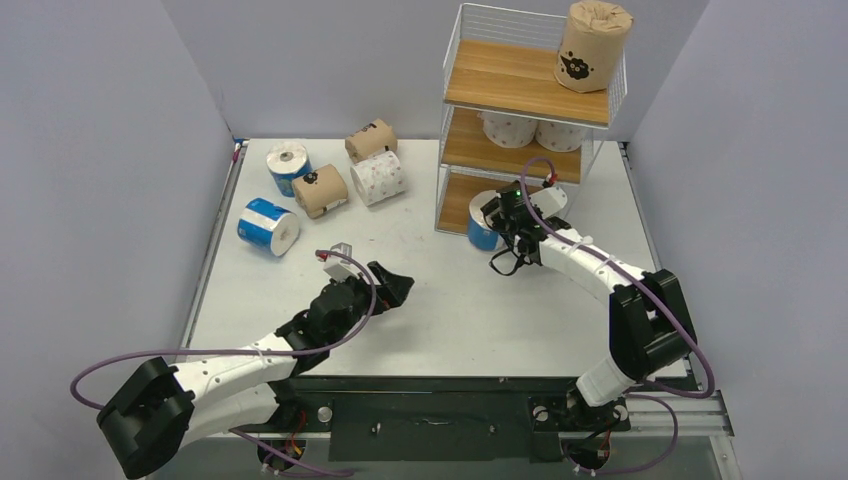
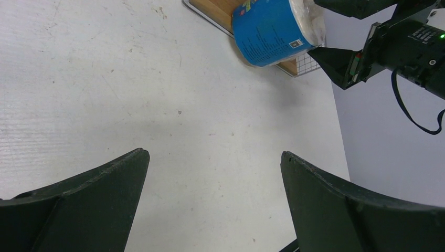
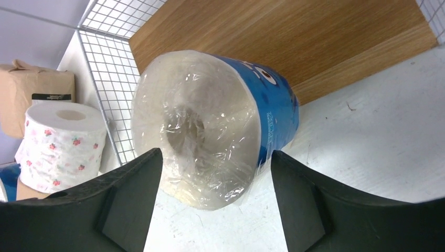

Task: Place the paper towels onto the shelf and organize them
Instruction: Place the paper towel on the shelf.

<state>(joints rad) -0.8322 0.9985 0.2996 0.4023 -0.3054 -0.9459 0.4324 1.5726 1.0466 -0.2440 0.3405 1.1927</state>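
Blue-and-white wrapped paper-towel roll (image 3: 210, 126): at the front edge of the lowest board of the white wire-framed wooden shelf (image 1: 520, 80), between the parted fingers of the right hand (image 3: 215, 157); contact unclear. Left hand (image 2: 215, 157): spread wide, empty, above the white surface (image 2: 105, 79).

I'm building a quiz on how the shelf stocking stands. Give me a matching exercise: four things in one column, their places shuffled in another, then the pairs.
Things
1. upright brown roll
2. two white rolls side by side
3. blue roll by the right gripper
4. left gripper

Places
A. middle tier of the shelf
B. open above bare table
C. top tier
D. at the bottom tier's front edge

Pairs: 1-C, 2-A, 3-D, 4-B
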